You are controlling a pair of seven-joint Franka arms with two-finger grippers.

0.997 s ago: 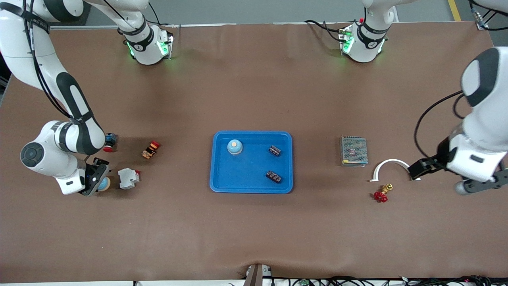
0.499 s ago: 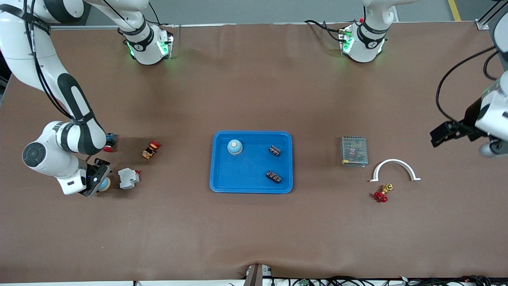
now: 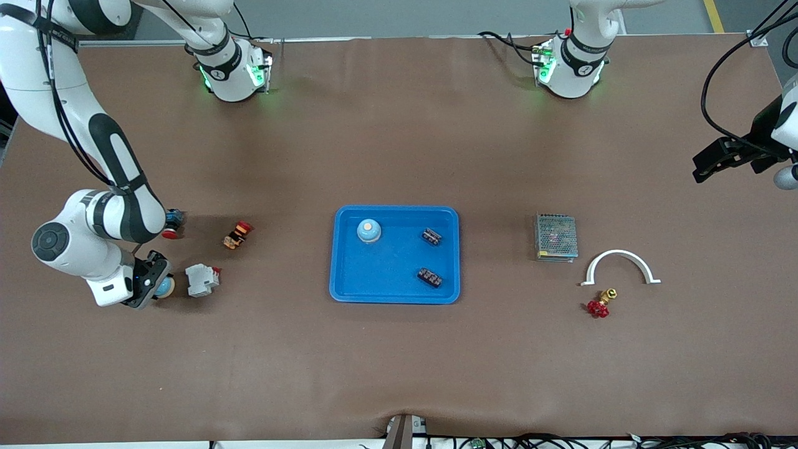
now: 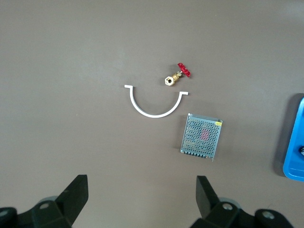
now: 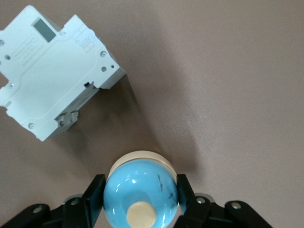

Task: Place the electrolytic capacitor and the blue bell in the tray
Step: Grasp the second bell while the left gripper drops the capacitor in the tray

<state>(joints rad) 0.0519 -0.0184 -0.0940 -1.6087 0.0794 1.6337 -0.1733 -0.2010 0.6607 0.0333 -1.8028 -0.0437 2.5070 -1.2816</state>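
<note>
No readable text anywhere; faint print on white breaker (image 5: 52, 71) too small to make out.

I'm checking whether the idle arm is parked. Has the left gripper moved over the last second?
Yes. The left gripper has pulled away from the white arch bracket, toward the robots' bases and the left arm's end of the table.
</note>
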